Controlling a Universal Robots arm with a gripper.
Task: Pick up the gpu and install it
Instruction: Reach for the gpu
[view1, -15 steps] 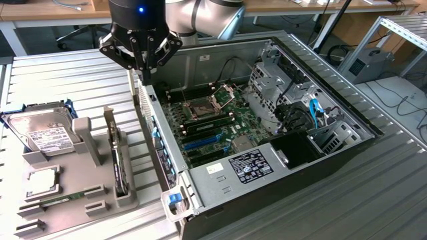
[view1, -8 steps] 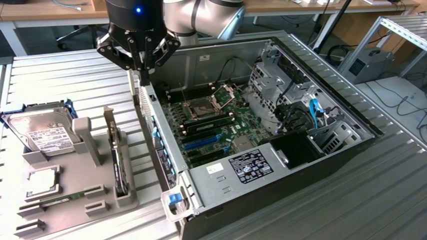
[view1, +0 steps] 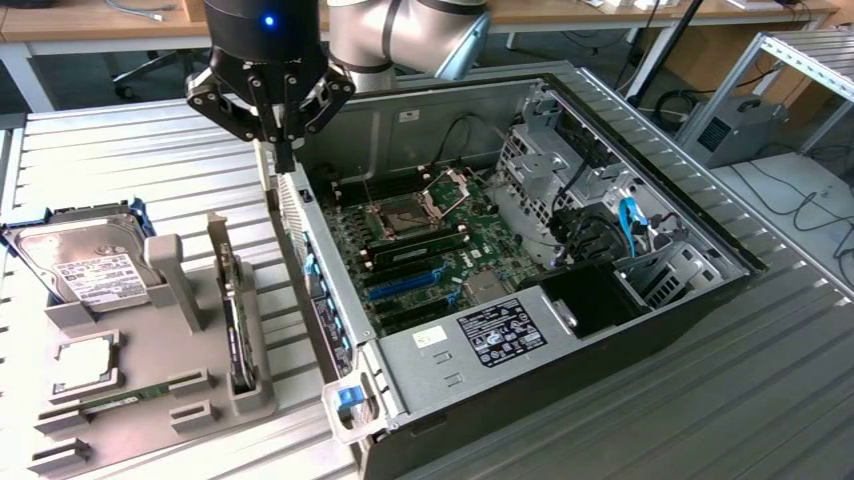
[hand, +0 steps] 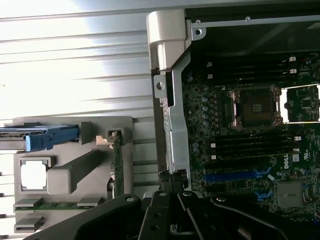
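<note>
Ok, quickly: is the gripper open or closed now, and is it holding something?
Gripper: closed, nothing visibly held; the gpu stands in the grey holder.

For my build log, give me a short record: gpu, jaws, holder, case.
gpu: upright in the holder, not picked up
jaws: shut, empty, above the case's wall at the exterior view's left
holder: also holds hard drive, memory stick
case: open, motherboard exposed
</note>
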